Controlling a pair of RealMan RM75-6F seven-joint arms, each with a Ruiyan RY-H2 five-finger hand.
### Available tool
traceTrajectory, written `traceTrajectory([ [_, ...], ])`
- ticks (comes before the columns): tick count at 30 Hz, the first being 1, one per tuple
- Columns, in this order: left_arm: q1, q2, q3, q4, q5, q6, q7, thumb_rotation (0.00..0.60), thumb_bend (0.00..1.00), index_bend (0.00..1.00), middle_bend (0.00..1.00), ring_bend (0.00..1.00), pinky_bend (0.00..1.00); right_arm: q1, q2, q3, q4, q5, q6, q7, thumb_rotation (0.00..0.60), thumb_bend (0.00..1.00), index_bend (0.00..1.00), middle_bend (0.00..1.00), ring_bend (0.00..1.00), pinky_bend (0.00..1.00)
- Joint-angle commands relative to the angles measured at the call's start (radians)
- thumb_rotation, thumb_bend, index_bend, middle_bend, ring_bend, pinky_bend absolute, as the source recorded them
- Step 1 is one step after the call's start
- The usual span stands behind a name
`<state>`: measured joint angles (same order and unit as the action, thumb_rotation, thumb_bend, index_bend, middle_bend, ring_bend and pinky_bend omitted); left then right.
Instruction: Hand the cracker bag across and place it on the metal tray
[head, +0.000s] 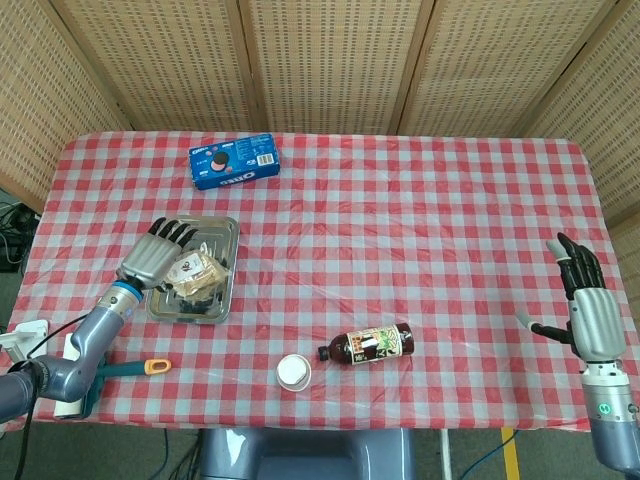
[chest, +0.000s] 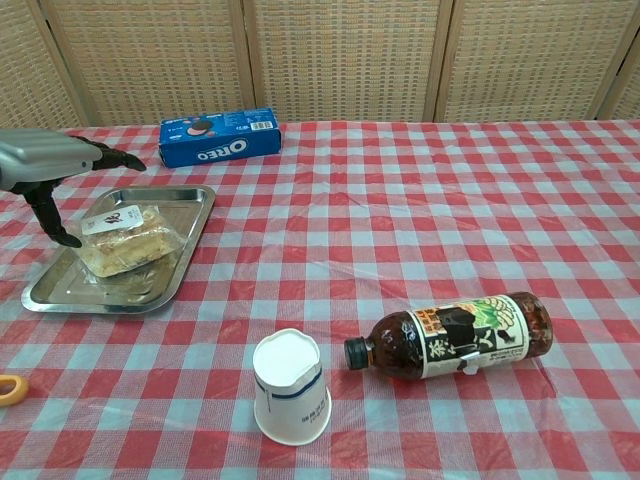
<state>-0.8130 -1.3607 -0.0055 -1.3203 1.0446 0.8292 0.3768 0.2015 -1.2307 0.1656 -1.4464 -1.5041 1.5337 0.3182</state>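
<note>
The clear cracker bag (head: 197, 269) (chest: 122, 239) with a white label lies flat inside the metal tray (head: 222, 232) (chest: 180, 268) at the left of the table. My left hand (head: 155, 251) (chest: 50, 167) hovers over the tray's left side with its fingers spread and nothing in them, just clear of the bag. At the far right edge my right hand (head: 583, 300) is held about level with its fingers apart and empty; the chest view does not show it.
A blue Oreo box (head: 233, 160) (chest: 219, 136) lies behind the tray. A brown tea bottle (head: 368, 345) (chest: 452, 337) lies on its side at front centre, beside an upturned paper cup (head: 294, 372) (chest: 290, 387). An orange-handled tool (head: 150, 367) lies front left.
</note>
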Motion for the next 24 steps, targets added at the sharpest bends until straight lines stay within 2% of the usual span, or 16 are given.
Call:
traceTrajectory([
  [1, 0.025, 0.027, -0.03, -0.053, 0.017, 0.054, -0.049, 0.6, 0.14, 0.01, 0.0, 0.0, 0.0, 0.0, 0.0, -0.001, -0.002, -0.002, 0.0, -0.004, 0.6, 0.15, 0.07, 0.0, 0.0, 0.0],
  [6, 0.101, 0.098, -0.058, -0.194, 0.109, 0.197, -0.171, 0.6, 0.14, 0.0, 0.0, 0.0, 0.0, -0.002, -0.001, -0.001, -0.006, -0.006, 0.006, -0.013, 0.6, 0.15, 0.07, 0.0, 0.0, 0.0],
  [8, 0.131, 0.117, -0.054, -0.232, 0.131, 0.246, -0.184, 0.6, 0.14, 0.0, 0.0, 0.0, 0.0, -0.002, -0.001, -0.001, -0.007, -0.006, 0.007, -0.014, 0.6, 0.15, 0.07, 0.0, 0.0, 0.0],
  [12, 0.236, 0.121, -0.018, -0.286, 0.18, 0.408, -0.15, 0.6, 0.14, 0.0, 0.0, 0.0, 0.0, -0.004, 0.001, -0.002, -0.006, -0.001, 0.003, -0.038, 0.6, 0.15, 0.07, 0.0, 0.0, 0.0],
  [19, 0.38, 0.036, 0.03, -0.248, 0.264, 0.63, -0.087, 0.6, 0.13, 0.0, 0.0, 0.0, 0.0, -0.005, 0.001, -0.007, -0.016, 0.02, -0.019, -0.152, 0.6, 0.15, 0.03, 0.0, 0.0, 0.0],
  [24, 0.447, -0.001, 0.07, -0.216, 0.318, 0.701, -0.077, 0.6, 0.13, 0.0, 0.0, 0.0, 0.0, 0.001, 0.028, -0.022, -0.062, 0.04, -0.074, -0.189, 0.6, 0.15, 0.02, 0.0, 0.0, 0.0],
])
